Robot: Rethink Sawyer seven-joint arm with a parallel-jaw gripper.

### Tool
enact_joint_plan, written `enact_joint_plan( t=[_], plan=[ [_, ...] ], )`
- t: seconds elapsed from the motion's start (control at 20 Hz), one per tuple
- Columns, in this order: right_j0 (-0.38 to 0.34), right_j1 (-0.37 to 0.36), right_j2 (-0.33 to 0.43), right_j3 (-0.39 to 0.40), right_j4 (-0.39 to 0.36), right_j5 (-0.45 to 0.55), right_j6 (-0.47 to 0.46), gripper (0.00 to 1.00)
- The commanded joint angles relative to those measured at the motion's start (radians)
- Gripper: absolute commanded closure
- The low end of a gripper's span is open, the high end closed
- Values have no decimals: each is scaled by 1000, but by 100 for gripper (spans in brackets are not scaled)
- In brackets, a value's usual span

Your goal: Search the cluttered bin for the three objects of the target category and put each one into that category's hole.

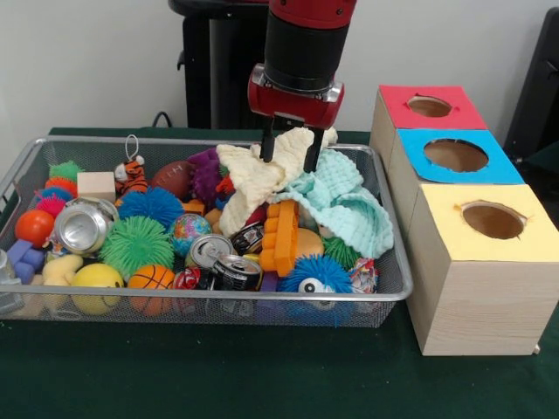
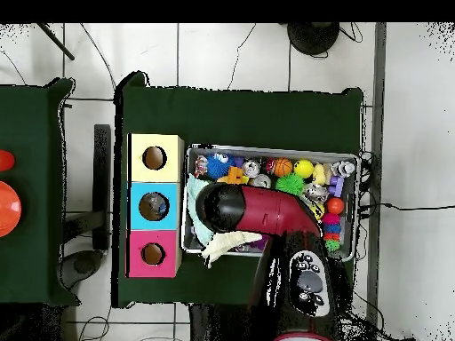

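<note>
nearest you in the front view, the bin (image 1: 395, 288) sits on the green surface (image 1: 262, 375) packed with toys: basketball (image 1: 150, 278), yellow ball (image 1: 98, 278), cans (image 1: 86, 224) and a green spiky ball (image 1: 135, 243), with the orange block (image 1: 279, 237) at the middle. further back, the mint cloth (image 1: 354, 208) drapes toward 3 o'clock over the clutter, and the cream cloth (image 1: 262, 175) lies bunched at 12 o'clock. your end effector (image 1: 290, 157) is open at the cream cloth, straddling its raised fold from above so it can be lifted clear of the pile, which suggests cloths are the target category. to 3 o'clock of the bin stand the yellow box (image 1: 476, 262), blue box (image 1: 454, 157) and red box (image 1: 430, 109), set close for a short carry. overhead, the cloth (image 2: 229, 245) trails at the bin's box-side end.
</note>
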Motion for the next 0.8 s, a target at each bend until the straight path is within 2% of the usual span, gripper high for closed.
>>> enact_joint_plan(
  t=[0.05, 0.2, 0.45, 0.8],
  plan=[
    [-19, -29, 39, 35, -60, -22, 24, 0],
    [-24, -31, 51, 63, -52, -40, 29, 0],
    [-39, -22, 57, 160, -45, -114, 64, 0],
    [-99, 6, 112, 173, -48, -78, -15, 0]
  ],
)
